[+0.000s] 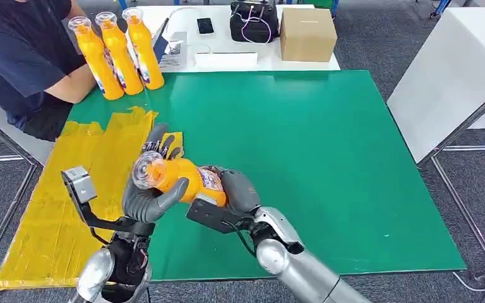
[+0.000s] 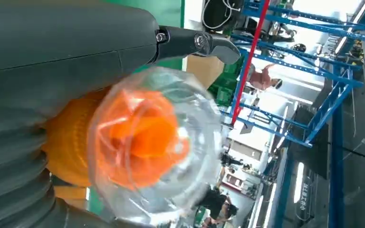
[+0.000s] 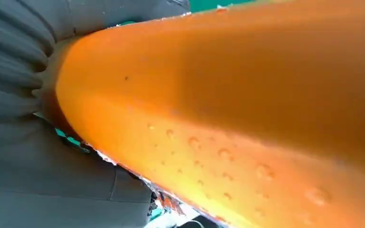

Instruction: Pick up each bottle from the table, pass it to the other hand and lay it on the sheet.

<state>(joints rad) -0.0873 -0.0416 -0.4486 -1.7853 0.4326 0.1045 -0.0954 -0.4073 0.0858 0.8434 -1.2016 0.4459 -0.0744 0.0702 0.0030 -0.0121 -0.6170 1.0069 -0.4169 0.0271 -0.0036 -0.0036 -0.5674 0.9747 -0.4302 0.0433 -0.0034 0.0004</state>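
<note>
Robot right hand clasped one bottle [image 1: 183, 178], left hand open around its cap end, above the desk's [image 1: 328, 170] near edge, beside the sheet [image 1: 57, 221]; three bottles [image 1: 120, 53] stood close together.

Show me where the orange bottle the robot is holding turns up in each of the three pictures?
Head view: the orange bottle lies sideways, low and left of centre, between the left hand and right hand.
Left wrist view: its clear cap faces the camera, centre.
Right wrist view: its orange body runs across the picture.
Shared landmark: the green mat.
</note>
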